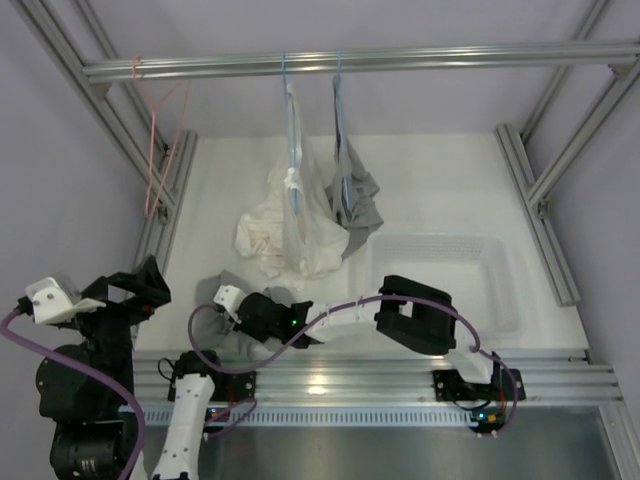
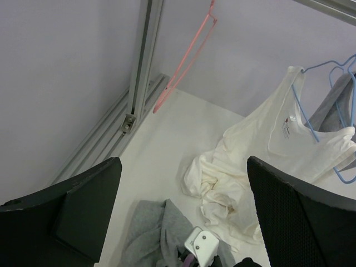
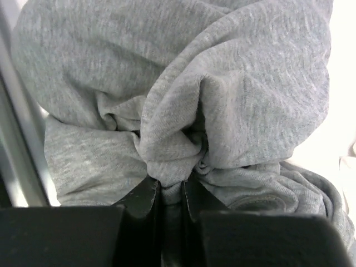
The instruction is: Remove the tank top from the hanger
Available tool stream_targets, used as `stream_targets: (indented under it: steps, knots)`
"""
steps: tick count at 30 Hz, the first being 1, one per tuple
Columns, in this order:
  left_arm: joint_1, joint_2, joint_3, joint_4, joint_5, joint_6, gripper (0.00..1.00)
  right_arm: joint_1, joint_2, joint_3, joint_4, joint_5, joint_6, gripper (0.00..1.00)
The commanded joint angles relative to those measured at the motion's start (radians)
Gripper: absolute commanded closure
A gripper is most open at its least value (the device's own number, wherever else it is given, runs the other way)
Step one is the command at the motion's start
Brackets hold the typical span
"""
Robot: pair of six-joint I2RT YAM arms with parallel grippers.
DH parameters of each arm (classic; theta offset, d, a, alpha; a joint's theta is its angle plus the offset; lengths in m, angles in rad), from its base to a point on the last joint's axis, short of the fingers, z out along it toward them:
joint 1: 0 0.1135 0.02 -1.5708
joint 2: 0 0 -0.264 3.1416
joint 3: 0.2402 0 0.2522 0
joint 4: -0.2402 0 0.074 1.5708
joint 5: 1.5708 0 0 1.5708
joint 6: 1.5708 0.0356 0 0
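Observation:
A white tank top hangs on a blue hanger from the top rail, its hem bunched on the table. Beside it a grey tank top hangs on a second blue hanger. A loose grey garment lies crumpled at the front left. My right gripper is shut on a fold of this grey garment. My left gripper is held above the table's left side, open with nothing in it.
An empty pink hanger hangs at the rail's left end. A clear plastic bin stands at the right. Aluminium frame posts run along both sides, and a rail crosses the near edge.

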Motion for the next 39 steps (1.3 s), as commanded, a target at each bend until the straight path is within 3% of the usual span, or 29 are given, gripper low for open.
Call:
stream_targets:
  steps: [1,9,18,26,34,39]
  knots:
    - [-0.007,-0.017,0.0,0.016,-0.016,0.021,0.01,0.019,-0.091,-0.055,0.013,-0.074,0.015,1.0]
    - [-0.016,-0.011,-0.023,0.028,0.037,0.037,0.01,0.019,-0.475,-0.183,0.05,-0.09,0.018,1.0]
    - [-0.022,0.087,-0.103,0.066,0.338,0.061,0.01,0.017,-0.917,-0.396,-0.011,-0.025,0.054,1.0]
    - [-0.022,0.13,-0.122,0.105,0.41,0.056,0.01,0.017,-1.318,-0.391,-0.272,0.13,0.068,1.0]
    - [-0.024,0.116,-0.167,0.129,0.383,0.067,0.01,0.016,-1.462,-0.247,-0.504,0.234,0.048,1.0]
    - [-0.021,0.111,-0.176,0.134,0.378,0.07,0.01,0.016,-1.472,-0.148,-0.586,0.459,-0.008,1.0]
